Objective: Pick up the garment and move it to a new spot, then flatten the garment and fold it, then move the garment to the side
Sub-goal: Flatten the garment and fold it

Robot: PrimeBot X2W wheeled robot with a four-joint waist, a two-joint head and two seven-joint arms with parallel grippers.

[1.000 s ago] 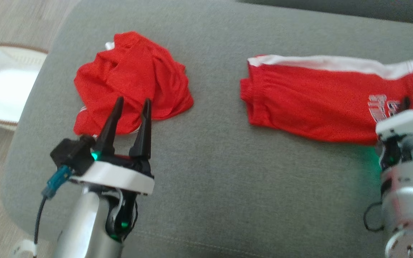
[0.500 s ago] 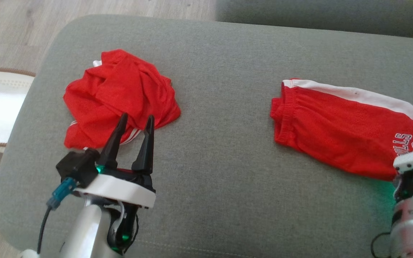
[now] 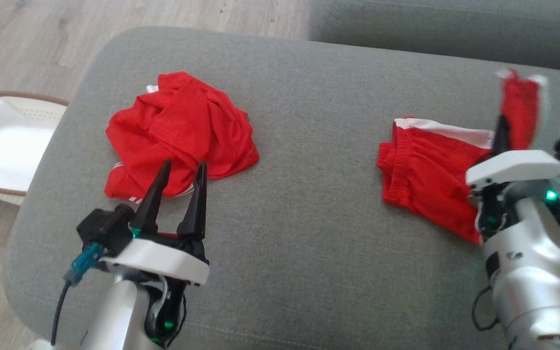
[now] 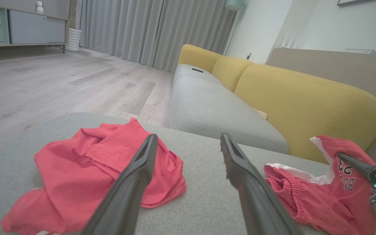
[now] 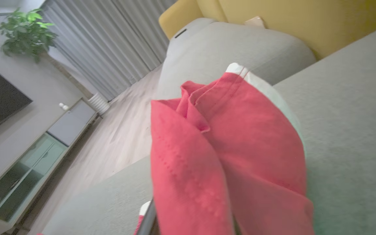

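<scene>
– While checking the right side, found right pincer (image 3: 506, 121) pinching the raised leg end of red fabric shorts with white side stripe (image 3: 421, 180). Whereabouts of the remainder?
– Lies on grey upholstered cushion (image 3: 309, 233), waistband end flat. Noted left pincer (image 3: 180, 167) spread wide, tips near crumpled red cloth heap (image 3: 178, 126) on same cushion.

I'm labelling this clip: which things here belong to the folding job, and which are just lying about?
In the job:
white-striped red shorts, pinched by the right gripper
grey cushion under them

Lying about:
crumpled red garment
white basket
yellow sofa
</scene>
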